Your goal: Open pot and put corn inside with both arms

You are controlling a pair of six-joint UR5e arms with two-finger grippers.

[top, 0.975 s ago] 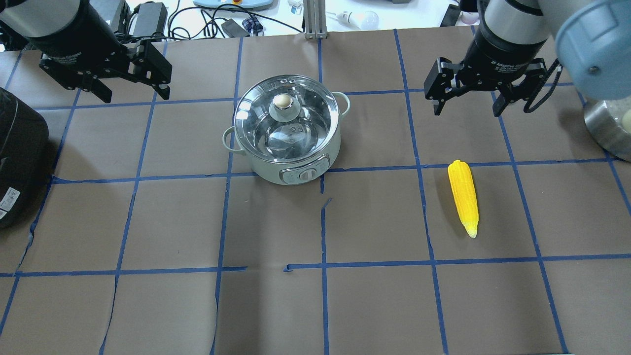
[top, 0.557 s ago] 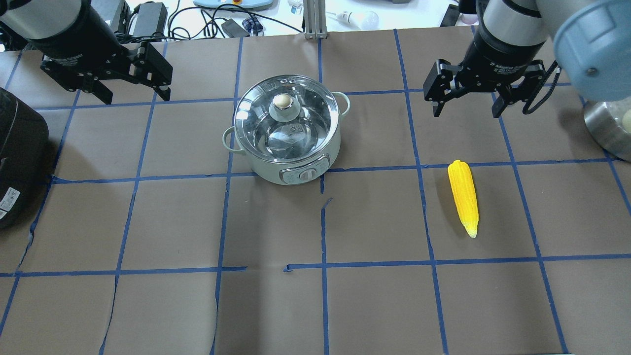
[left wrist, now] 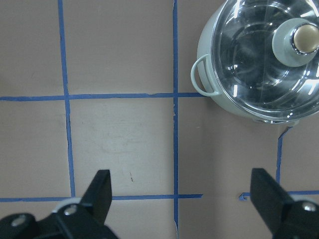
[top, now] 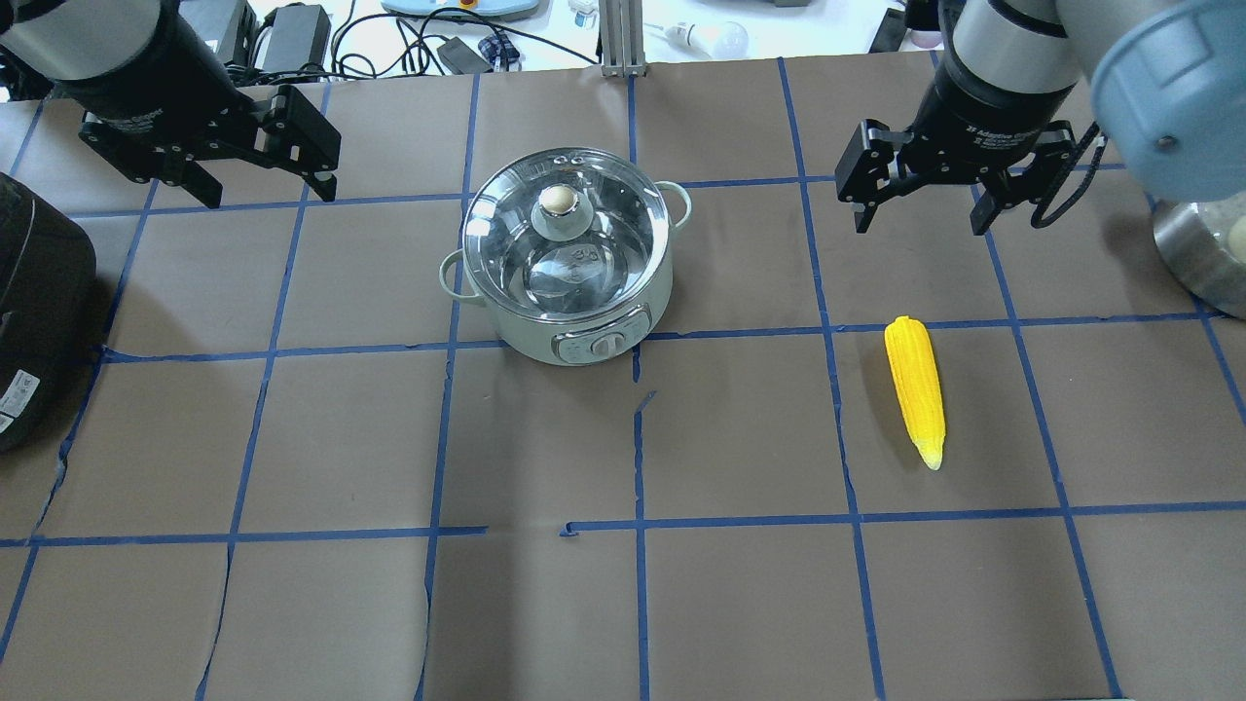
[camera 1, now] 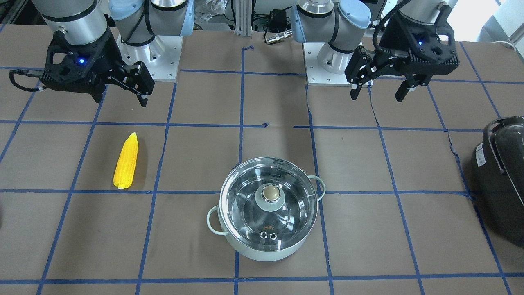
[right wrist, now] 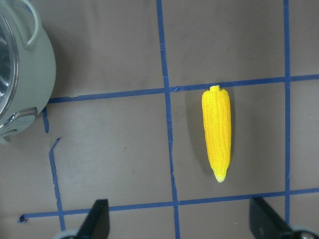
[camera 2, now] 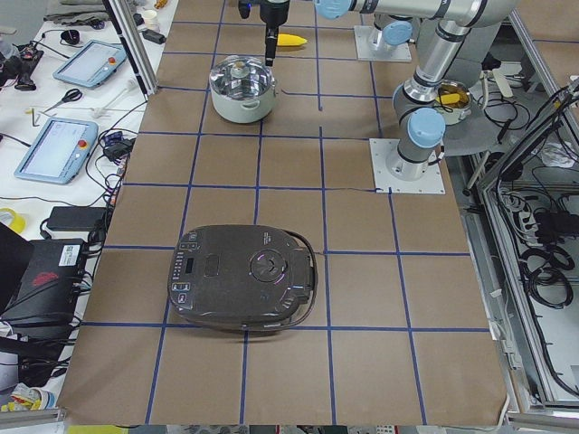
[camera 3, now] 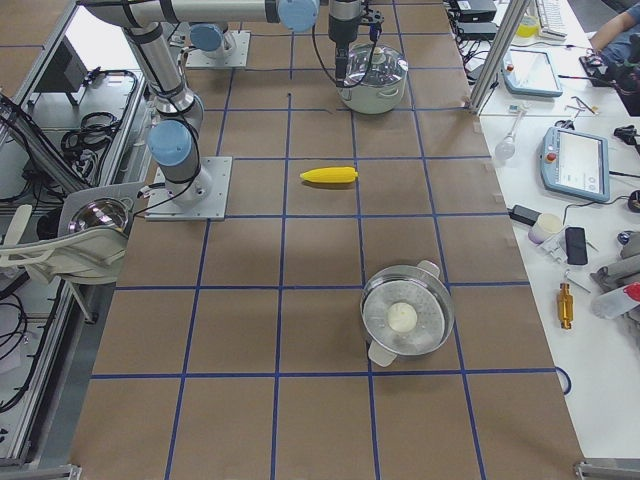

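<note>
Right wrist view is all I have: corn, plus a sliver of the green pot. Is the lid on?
Observer: Yes. The glass lid sits closed on the pot, knob up.
Operator: Left gripper on it?
Observer: No. The left gripper is open and empty, hanging off to the pot's side, on the robot's left, touching nothing.
Operator: Anything else out on my side?
Observer: A steel pot with a pale round thing inside stands past the corn, on the side away from the green pot.
</note>
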